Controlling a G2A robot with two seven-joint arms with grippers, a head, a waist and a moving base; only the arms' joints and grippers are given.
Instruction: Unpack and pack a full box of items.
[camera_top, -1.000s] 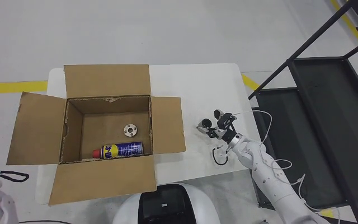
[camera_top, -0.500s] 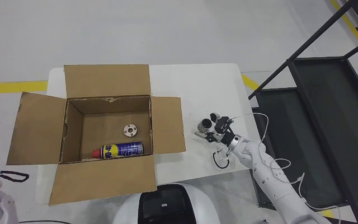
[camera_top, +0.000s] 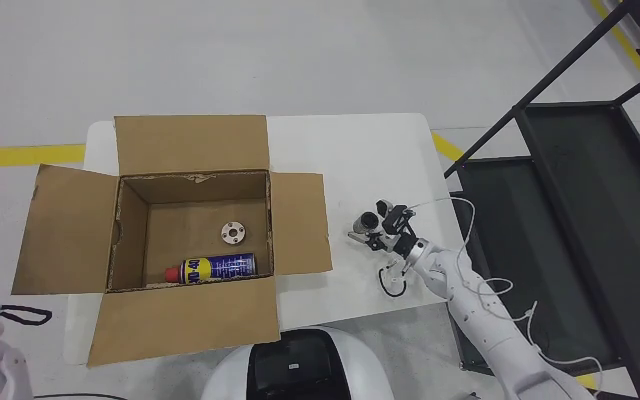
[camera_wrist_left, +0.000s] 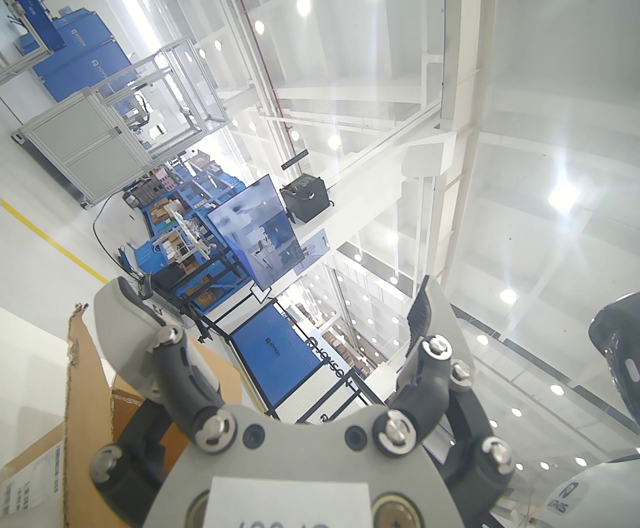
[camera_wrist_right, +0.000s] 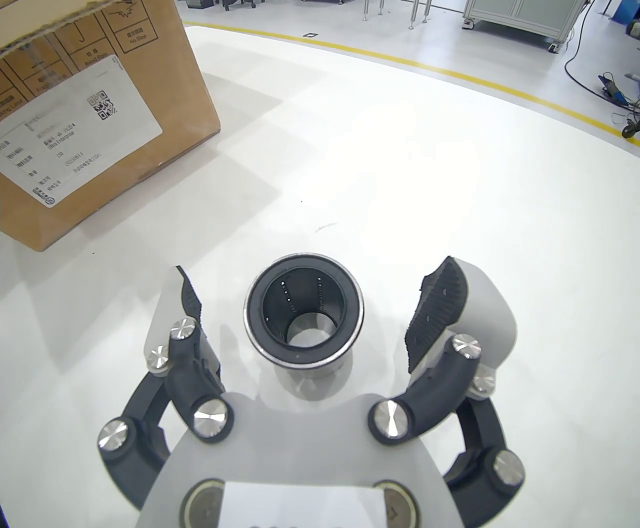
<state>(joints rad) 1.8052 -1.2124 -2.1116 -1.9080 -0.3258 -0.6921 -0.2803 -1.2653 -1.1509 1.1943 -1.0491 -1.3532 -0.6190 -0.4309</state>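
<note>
A black cylindrical bearing (camera_wrist_right: 303, 320) with a metal rim stands upright on the white table (camera_wrist_right: 400, 150), also seen from above as the bearing (camera_top: 369, 219). My right gripper (camera_wrist_right: 316, 277) is open around it, a finger on each side, neither touching it. From the top, the right gripper (camera_top: 372, 228) sits right of the open cardboard box (camera_top: 195, 130). Inside the box lie a blue and yellow spray can (camera_top: 218, 267) and a round metal flange (camera_top: 233, 232). My left gripper (camera_wrist_left: 270, 295) is open, holds nothing and points up towards the ceiling beside a cardboard flap (camera_wrist_left: 85, 400).
The box side with its white label (camera_wrist_right: 100, 100) stands close by the right gripper. A dark metal rack (camera_top: 560, 200) stands off the table's right edge. Bare table (camera_top: 350, 150) stretches behind the right gripper.
The right gripper shifted slightly towards the box and the table's front edge, and the bearing came into view between its fingers. Over the last half second it moved slowly.
</note>
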